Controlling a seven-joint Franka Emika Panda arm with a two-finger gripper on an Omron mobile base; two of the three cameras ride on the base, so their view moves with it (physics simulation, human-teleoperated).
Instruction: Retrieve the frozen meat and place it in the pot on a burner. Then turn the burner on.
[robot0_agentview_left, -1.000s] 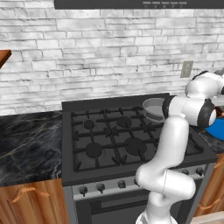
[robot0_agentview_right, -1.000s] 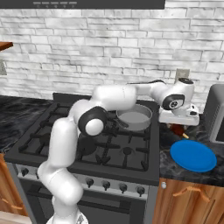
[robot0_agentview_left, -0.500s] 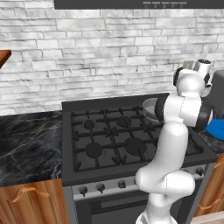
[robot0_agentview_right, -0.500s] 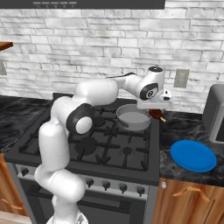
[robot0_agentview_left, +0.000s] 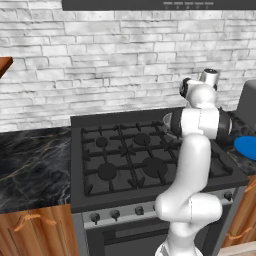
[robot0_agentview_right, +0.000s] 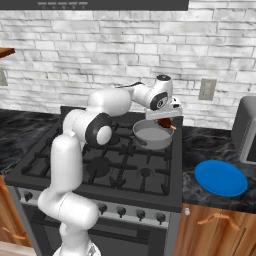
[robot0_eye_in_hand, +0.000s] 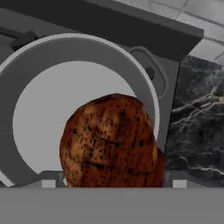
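Frozen meat (robot0_eye_in_hand: 111, 142) is held in the claw (robot0_agentview_right: 166, 121) above the pot (robot0_agentview_right: 152, 135).

The dark red-brown lump is gripped between the claw's jaws and is seen in the hand view over the pot's near rim, with the pale pot floor behind it. In the right base view the pot sits on the stove's (robot0_agentview_right: 100, 165) back right burner, and a blue plate (robot0_agentview_right: 220, 178) lies on the black marble bench (robot0_agentview_right: 210, 145) to the stove's right, well apart from the pot.
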